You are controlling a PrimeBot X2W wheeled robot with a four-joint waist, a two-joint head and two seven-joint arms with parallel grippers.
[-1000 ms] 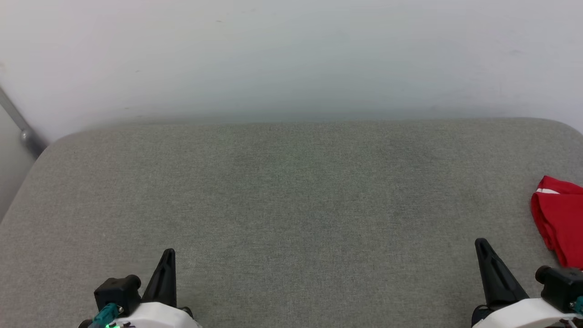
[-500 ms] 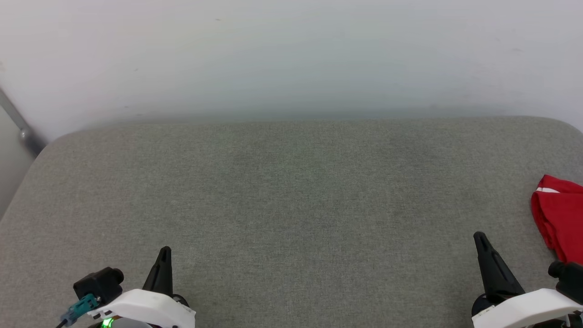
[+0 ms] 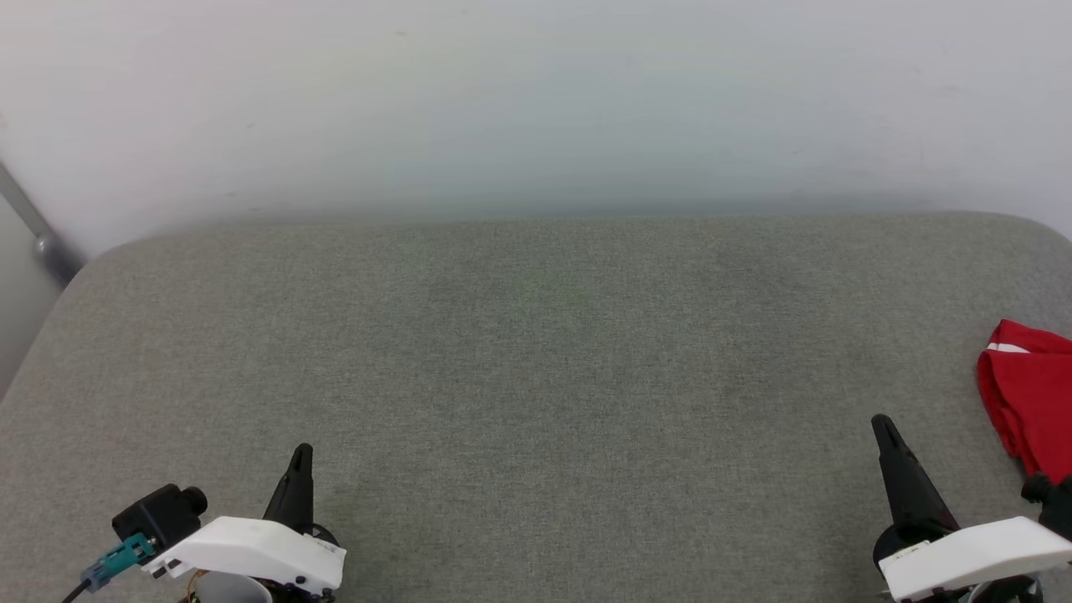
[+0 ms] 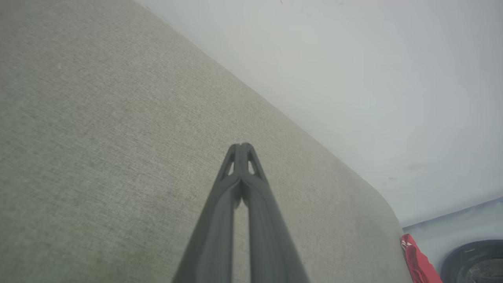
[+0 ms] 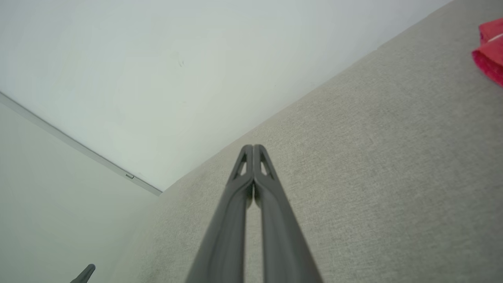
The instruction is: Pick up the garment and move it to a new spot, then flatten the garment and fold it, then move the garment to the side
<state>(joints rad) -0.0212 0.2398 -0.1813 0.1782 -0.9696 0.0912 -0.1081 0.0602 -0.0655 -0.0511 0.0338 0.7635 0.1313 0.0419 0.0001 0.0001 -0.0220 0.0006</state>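
The garment (image 3: 1032, 392), red with a thin white stripe, lies folded at the far right edge of the grey padded surface (image 3: 536, 360), cut off by the frame. It appears as a red patch in the left wrist view (image 4: 417, 260) and the right wrist view (image 5: 490, 55). My left gripper (image 3: 301, 455) hovers at the lower left, shut and empty, fingertips pressed together (image 4: 240, 147). My right gripper (image 3: 879, 423) hovers at the lower right, shut and empty (image 5: 252, 147), a little to the left of the garment and apart from it.
A pale wall (image 3: 536, 100) rises behind the surface. A grey metal bar (image 3: 33, 230) leans at the far left. A dark round object (image 4: 473, 261) sits beyond the surface's right end in the left wrist view. The left gripper's tip (image 5: 85, 272) shows in the right wrist view.
Both arms have tilted outward at the wrist, their white housings swinging higher in view and wider, and the fingertips have crept slightly forward. The garment has not moved.
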